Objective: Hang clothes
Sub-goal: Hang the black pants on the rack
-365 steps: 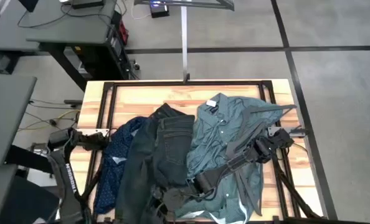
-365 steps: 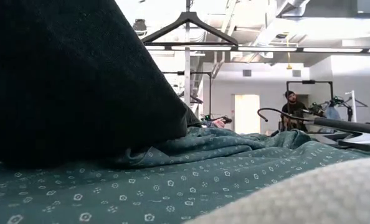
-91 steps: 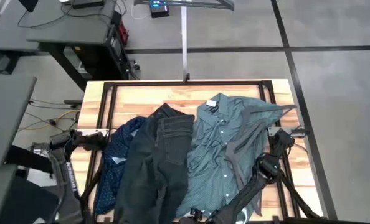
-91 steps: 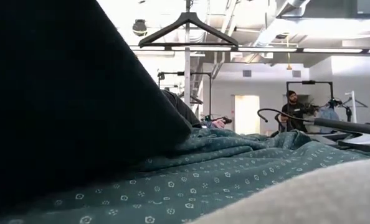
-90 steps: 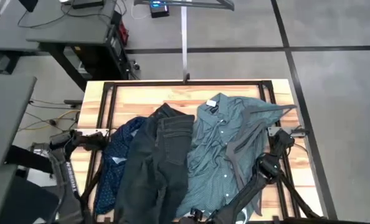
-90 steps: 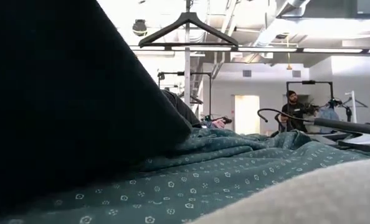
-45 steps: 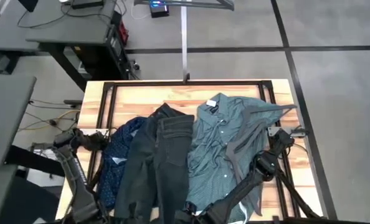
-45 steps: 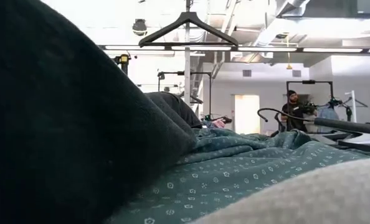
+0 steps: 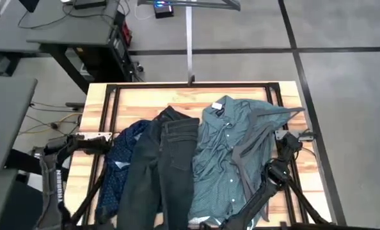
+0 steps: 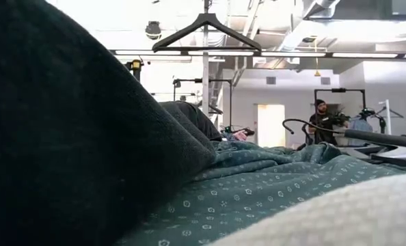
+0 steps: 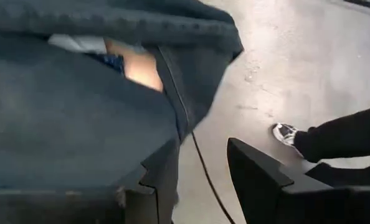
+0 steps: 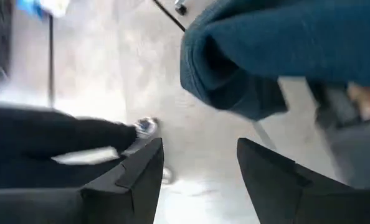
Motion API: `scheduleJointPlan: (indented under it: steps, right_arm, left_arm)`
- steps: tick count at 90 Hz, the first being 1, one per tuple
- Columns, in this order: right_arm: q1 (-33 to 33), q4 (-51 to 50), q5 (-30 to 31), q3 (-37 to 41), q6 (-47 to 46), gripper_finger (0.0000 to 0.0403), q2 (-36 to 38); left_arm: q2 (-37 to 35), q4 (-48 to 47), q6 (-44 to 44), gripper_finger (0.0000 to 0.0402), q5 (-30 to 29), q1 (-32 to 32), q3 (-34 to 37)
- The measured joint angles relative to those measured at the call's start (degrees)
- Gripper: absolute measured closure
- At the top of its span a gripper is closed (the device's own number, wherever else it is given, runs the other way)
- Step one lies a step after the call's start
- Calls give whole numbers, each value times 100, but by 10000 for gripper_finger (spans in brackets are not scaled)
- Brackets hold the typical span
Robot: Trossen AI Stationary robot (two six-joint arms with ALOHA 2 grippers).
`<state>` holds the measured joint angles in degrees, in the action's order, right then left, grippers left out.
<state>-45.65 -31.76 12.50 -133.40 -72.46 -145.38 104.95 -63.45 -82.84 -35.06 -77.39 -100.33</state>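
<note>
On the table (image 9: pixel 139 96), the jeans (image 9: pixel 161 166) are lying lengthwise front-to-back; both open grippers, left (image 11: pixel 200 180) and right (image 12: pixel 200 180), are hanging past the front edge.

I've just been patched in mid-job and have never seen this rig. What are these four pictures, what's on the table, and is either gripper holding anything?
It is a two-armed robot at a wooden table. The top-down picture shows three garments lying side by side: a navy shirt, jeans and a teal shirt. The table-height picture looks across the jeans and teal shirt to a hanger on a stand. The other two pictures come from a camera on each wrist. The left gripper is by the jeans' edge and the right gripper is by the hem of a jeans leg. Both are open and hold nothing. Floor and a person's shoe show beyond them.
</note>
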Motion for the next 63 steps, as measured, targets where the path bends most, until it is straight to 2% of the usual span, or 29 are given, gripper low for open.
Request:
scheduleJointPlan:
  steps: [11, 20, 40, 51, 63]
  right_arm:
    - [53, 235, 81, 0, -1194, 212, -9]
    - [100, 174, 95, 0, -1716, 212, -17]
    - [383, 422, 527, 0, -1663, 212, -28]
    - [724, 850, 585, -1, -1292, 212, -26]
    - [1094, 578, 494, -2, -1023, 212, -22]
  left_arm:
    - [0, 23, -171, 281, -252, -172, 0]
    - [0, 13, -31, 281, -252, -214, 0]
    - [0, 19, 663, 281, -248, -180, 0]
    - [0, 117, 738, 281, -239, -179, 0]
    - [-1, 285, 670, 281, -204, -226, 0]
